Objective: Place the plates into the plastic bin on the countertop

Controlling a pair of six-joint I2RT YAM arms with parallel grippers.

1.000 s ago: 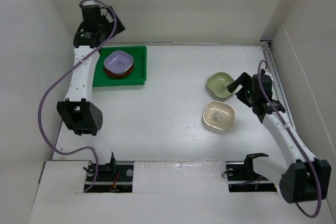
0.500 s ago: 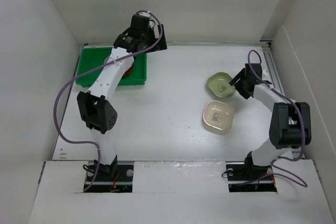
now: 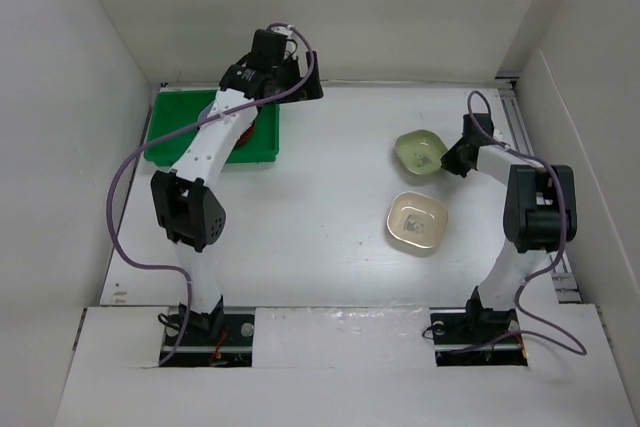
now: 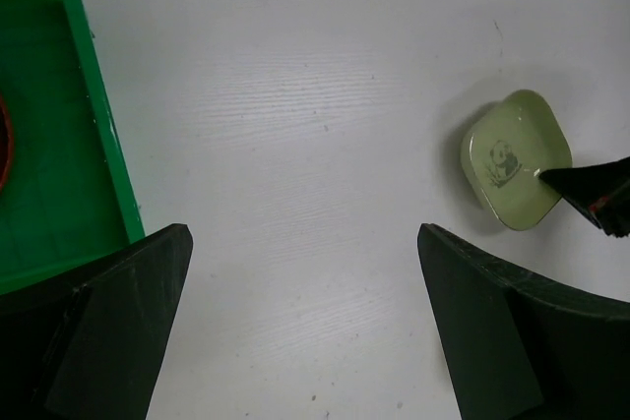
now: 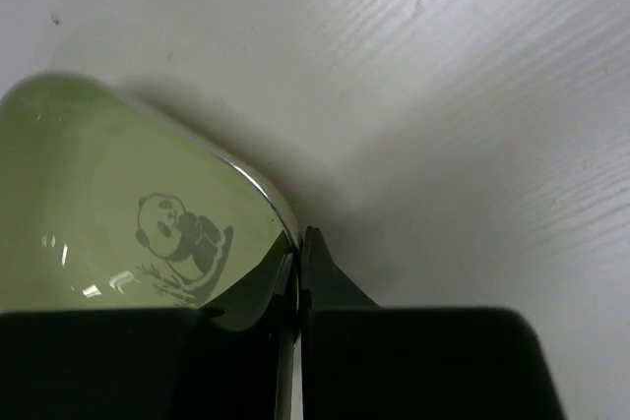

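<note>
A pale green plate (image 3: 419, 151) with a panda print lies at the right of the countertop (image 3: 330, 197). My right gripper (image 3: 447, 159) is shut on its right rim, one finger inside and one outside; the right wrist view shows the pinch (image 5: 298, 248) on the plate (image 5: 128, 194). A cream plate (image 3: 417, 222) lies just in front. The green plastic bin (image 3: 180, 112) sits at the back left, partly under my left arm. My left gripper (image 3: 303, 85) hovers open by the bin's right end, over bare countertop (image 4: 303, 238). A red-brown plate's edge (image 4: 3, 140) shows inside the bin (image 4: 59, 145).
White walls enclose the countertop on the left, back and right. A metal rail (image 3: 520, 137) runs along the right wall. My left arm's purple cable (image 3: 120, 197) loops out to the left.
My right gripper has closed on the pale green plate's rim and the plate has shifted slightly back. My left arm has swung from the bin's left side across it to its right end.
</note>
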